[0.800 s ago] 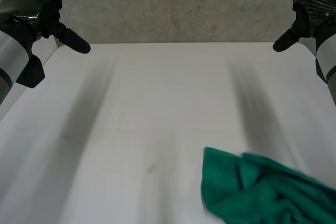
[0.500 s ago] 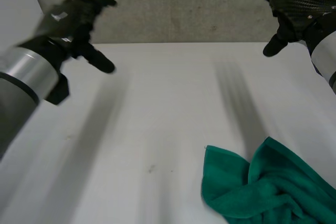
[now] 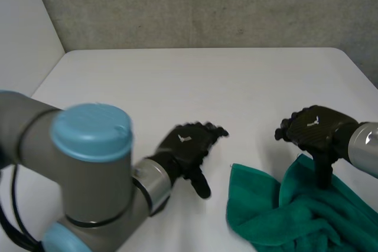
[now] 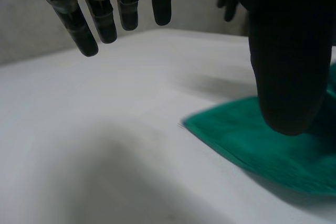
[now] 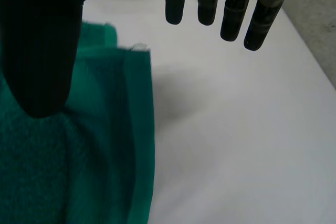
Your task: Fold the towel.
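While the green towel (image 3: pixel 295 216) lies crumpled at the near right of the white worktop (image 3: pixel 195 87), both hands hang low beside it and hold nothing. The left hand (image 3: pixel 186 146) hovers just beside the towel's left corner, apart from the cloth. Its fingers are straight and released, and its thumb points down toward the bare worktop. In the left wrist view those fingers (image 4: pixel 100 19) hang loose over the white surface, and the towel (image 4: pixel 252 140) lies flat on the thumb's side.

The right hand (image 3: pixel 313 131) is over the towel's far edge, where a fold of cloth stands up. Its thumb points down at that fold and may be touching it, though the head view does not settle this. In the right wrist view the fingers (image 5: pixel 233 9) are straight and relaxed over bare worktop just past the towel's hemmed edge, and the towel (image 5: pixel 79 145) lies under the thumb. The left arm (image 3: pixel 77 169), grey with a light-blue cap, stands at the near left.
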